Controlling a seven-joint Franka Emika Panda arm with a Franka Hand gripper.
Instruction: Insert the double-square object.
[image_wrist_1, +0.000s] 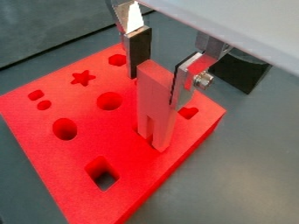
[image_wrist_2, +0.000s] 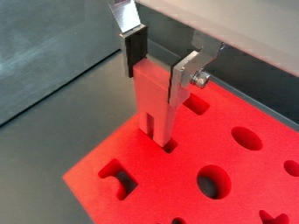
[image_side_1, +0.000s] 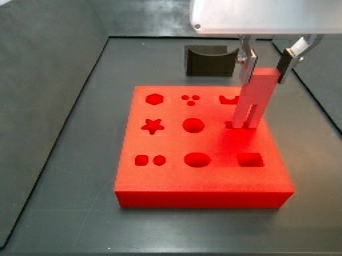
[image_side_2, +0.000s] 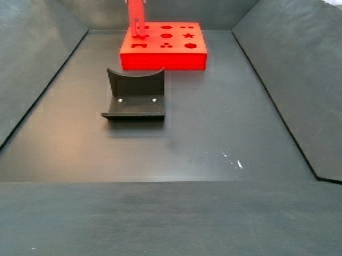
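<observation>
The double-square object (image_wrist_1: 158, 101) is a tall pink-red block standing upright, with its two square prongs at a hole near the edge of the big red board (image_wrist_1: 128, 188). The split between the prongs still shows above the board surface in both wrist views. My gripper (image_wrist_1: 162, 83) is above the board, its silver fingers with dark pads closed on the block's top end. The block (image_wrist_2: 156, 96) and gripper (image_wrist_2: 159, 79) show the same way in a wrist view. In a side view the block (image_side_1: 254, 100) stands at the board's (image_side_1: 174, 180) right side under the gripper (image_side_1: 266, 70).
The board has several shaped holes, among them a star (image_side_1: 154, 126), a round hole (image_side_1: 194, 125) and a square hole (image_side_1: 250, 158). The dark fixture (image_side_2: 134, 95) stands on the dark floor beside the board (image_side_2: 167, 60). Raised walls ring the floor.
</observation>
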